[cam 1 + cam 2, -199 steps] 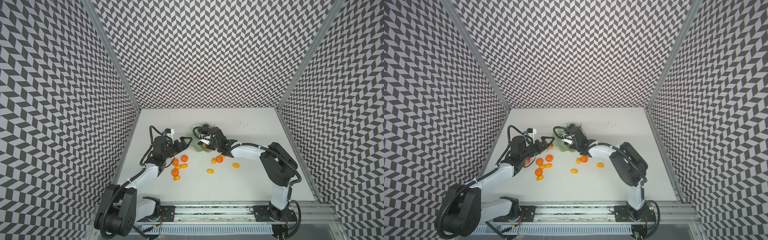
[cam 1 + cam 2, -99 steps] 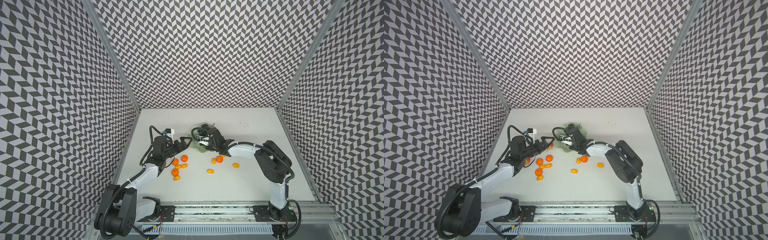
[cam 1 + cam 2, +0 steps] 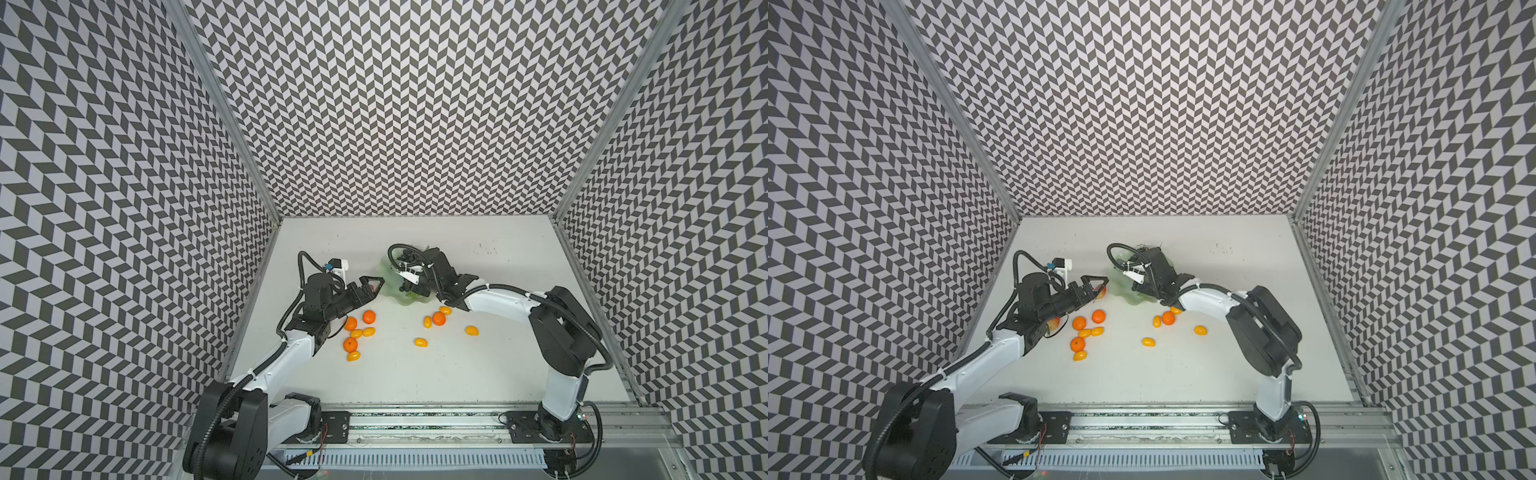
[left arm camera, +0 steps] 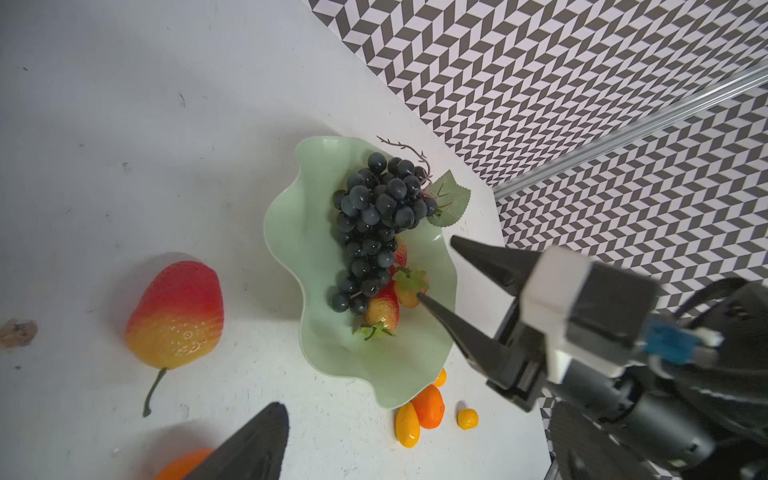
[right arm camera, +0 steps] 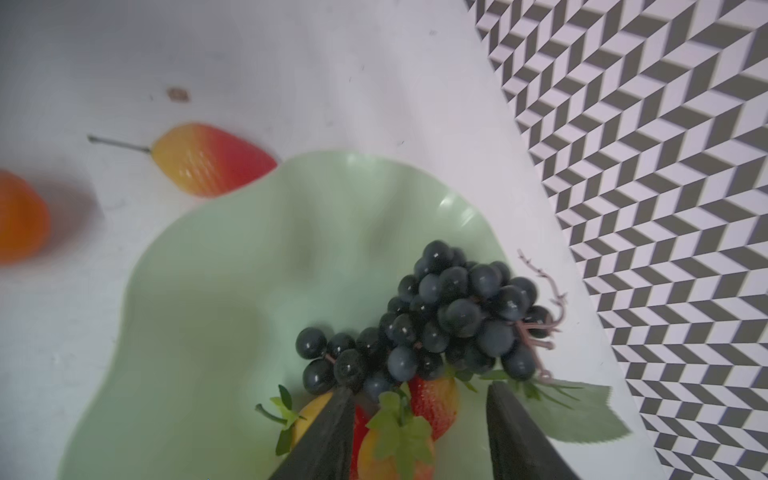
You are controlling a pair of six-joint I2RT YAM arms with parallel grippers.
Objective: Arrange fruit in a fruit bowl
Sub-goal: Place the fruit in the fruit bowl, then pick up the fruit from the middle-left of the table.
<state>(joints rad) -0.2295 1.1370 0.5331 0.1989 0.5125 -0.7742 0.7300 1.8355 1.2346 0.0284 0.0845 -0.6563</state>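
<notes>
Hovering low over the bowl (image 5: 228,291), our right gripper (image 5: 419,388) stands half open, holding nothing. A strawberry (image 5: 434,405) lies free between its tips, tucked against the grapes (image 5: 457,307), probably for support.

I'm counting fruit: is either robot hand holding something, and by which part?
Nothing is held. The right gripper has its jaws apart over a strawberry in the bowl; the left gripper is empty.
</notes>
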